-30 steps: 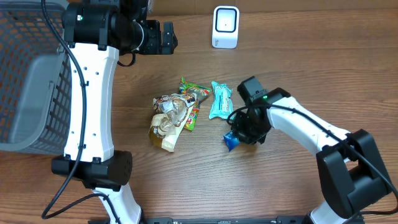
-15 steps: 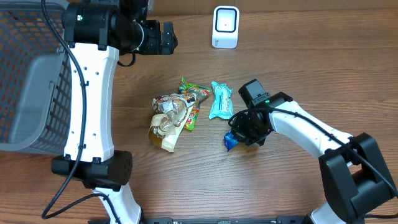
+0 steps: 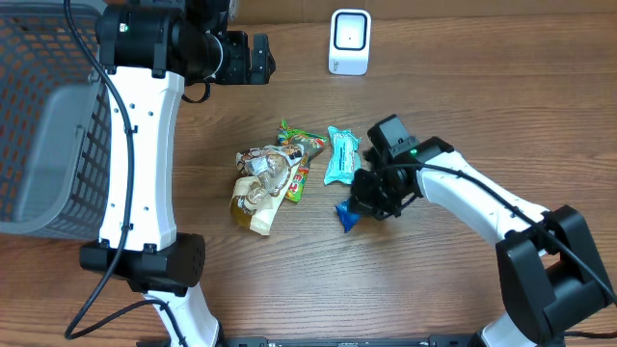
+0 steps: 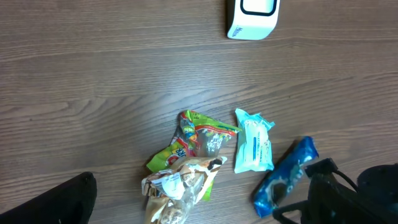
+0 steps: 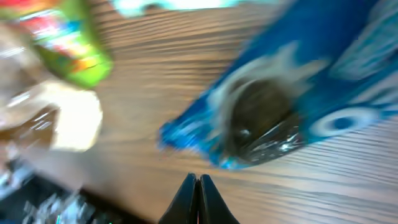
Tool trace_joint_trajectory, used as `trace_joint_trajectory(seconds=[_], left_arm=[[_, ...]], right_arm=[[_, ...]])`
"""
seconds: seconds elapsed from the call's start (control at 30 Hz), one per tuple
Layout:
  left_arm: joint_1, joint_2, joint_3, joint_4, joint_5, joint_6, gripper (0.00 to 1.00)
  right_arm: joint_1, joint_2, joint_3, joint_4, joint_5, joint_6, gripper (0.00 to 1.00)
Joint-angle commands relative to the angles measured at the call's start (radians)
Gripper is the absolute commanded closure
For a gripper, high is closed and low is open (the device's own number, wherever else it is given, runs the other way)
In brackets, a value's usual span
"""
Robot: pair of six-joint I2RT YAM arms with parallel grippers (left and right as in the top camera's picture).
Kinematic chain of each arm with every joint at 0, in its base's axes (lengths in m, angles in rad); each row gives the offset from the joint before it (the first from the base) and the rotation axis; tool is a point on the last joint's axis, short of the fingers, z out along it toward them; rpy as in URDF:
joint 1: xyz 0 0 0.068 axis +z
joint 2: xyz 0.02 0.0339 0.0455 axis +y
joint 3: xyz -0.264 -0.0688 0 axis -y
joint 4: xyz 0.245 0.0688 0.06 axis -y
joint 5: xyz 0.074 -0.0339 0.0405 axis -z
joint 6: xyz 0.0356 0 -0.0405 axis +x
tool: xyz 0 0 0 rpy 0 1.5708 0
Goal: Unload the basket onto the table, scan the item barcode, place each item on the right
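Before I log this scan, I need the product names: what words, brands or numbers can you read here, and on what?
Nothing can be read for certain.
On the blue packet: white lettering, too blurred.
On the white scanner: a small mark, too small.
On the pale blue packet: print too small.
On the green and red packet: print too small.

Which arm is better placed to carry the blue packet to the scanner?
Right. The right gripper is shut at the blue packet, grip unclear; the left gripper hangs open far away.
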Motion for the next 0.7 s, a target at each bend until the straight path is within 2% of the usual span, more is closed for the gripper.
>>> trace_joint_trajectory(seconds=[0.0,0.1,0.17,0.2,0.33,0.43,0.47,0.53,0.67], left_arm=[[0.002,-0.009,0.008,0.002,-0.009,0.008,0.0],[0.002,-0.009,0.008,0.002,-0.009,0.008,0.0],[0.002,-0.009,0.008,0.002,-0.009,0.008,0.0],[0.002,-0.009,0.008,0.002,-0.009,0.008,0.0],[0.002,-0.009,0.008,0.002,-0.009,0.008,0.0],[0.002,-0.009,0.008,0.002,-0.009,0.008,0.0],[0.002,-0.009,0.008,0.002,-0.009,0.008,0.0],[0.002,-0.009,0.008,0.002,-0.009,0.008,0.0],[0.002,-0.009,0.008,0.002,-0.009,0.008,0.0]], right_arm=[[0.006,-0.064,0.036,0.005,-0.151,-0.093,0.96],[-0.002,-0.105,0.036,-0.01,-0.119,-0.072,0.96],[-0.019,-0.114,0.036,-0.05,0.008,0.018,0.96],[-0.03,-0.114,0.036,-0.072,0.079,0.059,0.93],[-0.068,-0.111,0.023,-0.087,0.227,0.159,0.69],[-0.086,-0.111,-0.005,-0.049,0.291,0.236,0.47],[-0.09,-0.111,-0.019,-0.027,0.298,0.257,0.43],[-0.098,-0.111,-0.046,0.024,0.308,0.285,0.41],[-0.124,-0.111,-0.093,0.133,0.34,0.288,0.45]])
